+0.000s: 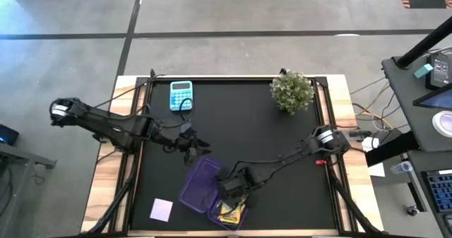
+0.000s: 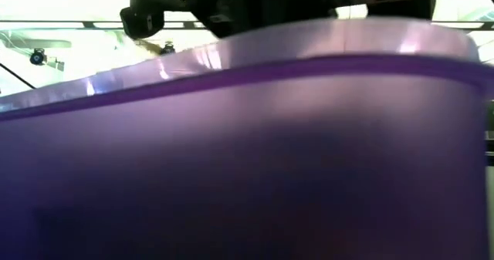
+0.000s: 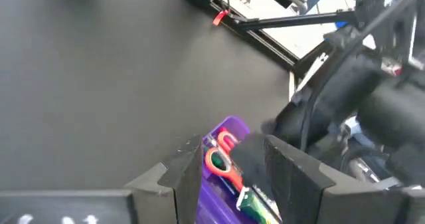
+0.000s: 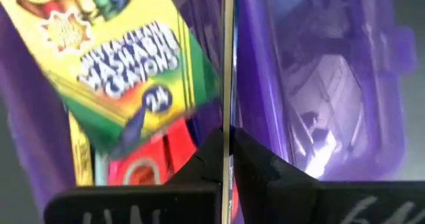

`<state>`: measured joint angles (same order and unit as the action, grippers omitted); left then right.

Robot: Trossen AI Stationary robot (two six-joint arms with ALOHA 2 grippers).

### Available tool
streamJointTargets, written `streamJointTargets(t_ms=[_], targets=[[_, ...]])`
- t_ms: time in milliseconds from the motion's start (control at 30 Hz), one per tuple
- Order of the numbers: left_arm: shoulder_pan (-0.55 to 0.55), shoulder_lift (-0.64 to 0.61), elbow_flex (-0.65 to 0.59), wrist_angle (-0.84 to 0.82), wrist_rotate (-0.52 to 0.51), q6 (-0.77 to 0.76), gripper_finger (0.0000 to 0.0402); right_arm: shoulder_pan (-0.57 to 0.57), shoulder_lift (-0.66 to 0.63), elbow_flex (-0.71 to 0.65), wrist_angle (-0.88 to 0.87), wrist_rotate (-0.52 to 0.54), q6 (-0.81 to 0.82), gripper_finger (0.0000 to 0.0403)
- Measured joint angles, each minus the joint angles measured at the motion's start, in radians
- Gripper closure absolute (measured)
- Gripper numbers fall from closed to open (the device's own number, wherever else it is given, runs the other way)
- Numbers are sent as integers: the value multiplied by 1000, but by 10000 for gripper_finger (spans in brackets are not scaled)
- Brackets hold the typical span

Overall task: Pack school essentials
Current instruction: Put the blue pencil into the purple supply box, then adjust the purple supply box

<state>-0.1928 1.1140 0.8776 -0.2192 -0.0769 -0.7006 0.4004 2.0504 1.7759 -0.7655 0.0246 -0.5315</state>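
Crayon box [image 4: 113,64] lies in the open purple case [image 1: 201,185] near the table's [image 1: 247,125] near edge, beside the red-handled scissors [image 3: 222,164]. Card and light, it looks likely to dent under a hard squeeze, so pinching across its narrow width seems safest. Its long axis runs along the case's tray. The note pad [image 1: 162,209], flat and flimsy, sits to the left on the table, best taken by an edge. Right gripper [image 4: 226,164], jaws closed, hangs over the tray; left gripper [image 1: 189,145] waits open beyond the lid.
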Motion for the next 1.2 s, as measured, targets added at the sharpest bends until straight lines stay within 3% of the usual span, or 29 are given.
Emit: streamJointTargets(t_ms=[200, 467, 633, 867, 1000, 1200], targets=[[0, -19, 0, 0, 0, 0, 260, 0, 116, 132, -42, -7, -58, 394], [1, -19, -1, -7, -1, 0, 260, 1, 150, 209, -63, -8, -52, 391], [1, -19, -2, -9, 19, 1, 260, 3, 150, 208, -67, -7, 41, 360], [1, -19, -2, -9, 41, 0, 260, 17, 149, 209, -72, 0, 43, 302], [-2, -19, -2, -14, 87, -42, 260, 17, 130, 219, -159, 48, 77, 281], [-106, -23, -2, -197, 196, -181, 260, 16, 28, 203, -250, 54, 230, 272]])
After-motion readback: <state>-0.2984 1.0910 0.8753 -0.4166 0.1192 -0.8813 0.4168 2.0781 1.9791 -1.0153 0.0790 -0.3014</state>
